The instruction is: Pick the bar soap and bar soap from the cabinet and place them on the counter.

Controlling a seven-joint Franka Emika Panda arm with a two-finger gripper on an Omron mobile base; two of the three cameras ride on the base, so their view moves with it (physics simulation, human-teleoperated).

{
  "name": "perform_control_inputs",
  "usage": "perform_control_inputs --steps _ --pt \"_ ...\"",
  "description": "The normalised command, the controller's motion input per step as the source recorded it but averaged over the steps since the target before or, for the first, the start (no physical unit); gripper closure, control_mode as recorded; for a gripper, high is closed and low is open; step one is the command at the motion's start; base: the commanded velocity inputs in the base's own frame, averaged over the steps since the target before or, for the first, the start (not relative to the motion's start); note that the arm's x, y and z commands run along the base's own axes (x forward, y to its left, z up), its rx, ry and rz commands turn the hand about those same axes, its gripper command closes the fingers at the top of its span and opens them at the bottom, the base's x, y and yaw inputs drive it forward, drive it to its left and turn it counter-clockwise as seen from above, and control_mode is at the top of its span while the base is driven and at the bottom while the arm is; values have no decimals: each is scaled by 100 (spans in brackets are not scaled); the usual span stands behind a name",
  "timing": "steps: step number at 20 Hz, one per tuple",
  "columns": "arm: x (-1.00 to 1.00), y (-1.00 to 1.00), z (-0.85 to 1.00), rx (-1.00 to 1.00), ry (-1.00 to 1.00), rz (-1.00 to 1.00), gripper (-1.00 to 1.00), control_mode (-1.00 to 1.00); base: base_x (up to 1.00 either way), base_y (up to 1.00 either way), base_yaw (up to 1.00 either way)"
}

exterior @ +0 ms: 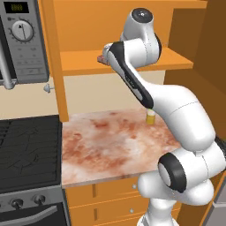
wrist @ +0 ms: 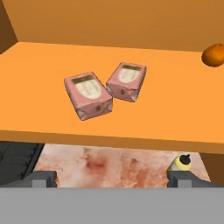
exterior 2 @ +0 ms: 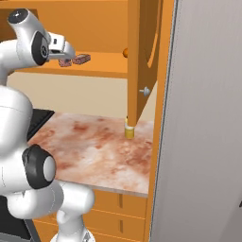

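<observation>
Two bars of soap lay side by side on the cabinet (wrist: 131,13) shelf (wrist: 39,65) as the robot's gripper (wrist: 112,180) hung just off the shelf's front edge with its jaws spread wide and nothing between them. The left bar soap (wrist: 88,95) sat nearer that front edge, turned at an angle, and the right bar soap (wrist: 127,81) lay a little farther back, its near corner touching or almost touching its neighbour. Both appeared to be wrapped blocks with folded ends, likely light, stiff enough to take a firm pinch and somewhat slick on the wrapper, so a hold across the short width at mid-length looked the safest. Each carried a pale label panel on top with a darker strip at one end, but the print was too small to read and no brand could be made out. Toward the shelf's right end, well apart from the bars, rested a small orange ball (wrist: 213,55). Below the shelf stretched the counter (exterior: 110,145), bare across its middle, where the bars were meant to end up, with a yellow bottle (wrist: 182,162) standing near its back right corner.
</observation>
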Motion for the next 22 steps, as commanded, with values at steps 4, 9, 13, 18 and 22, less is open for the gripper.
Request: perform_control_inputs --steps 4,9,13,18,22 --pt "37 9 -6 0 -1 0 -100 -100 0 0 0" --pt "42 14 -4 0 0 0 -100 -100 0 0 0" --pt "40 7 0 0 0 0 -100 -100 0 0 0" --pt "36 2 0 -1 4 0 -100 -100 0 0 0" --pt "25 6 -6 -1 7 0 -100 -100 0 0 0"
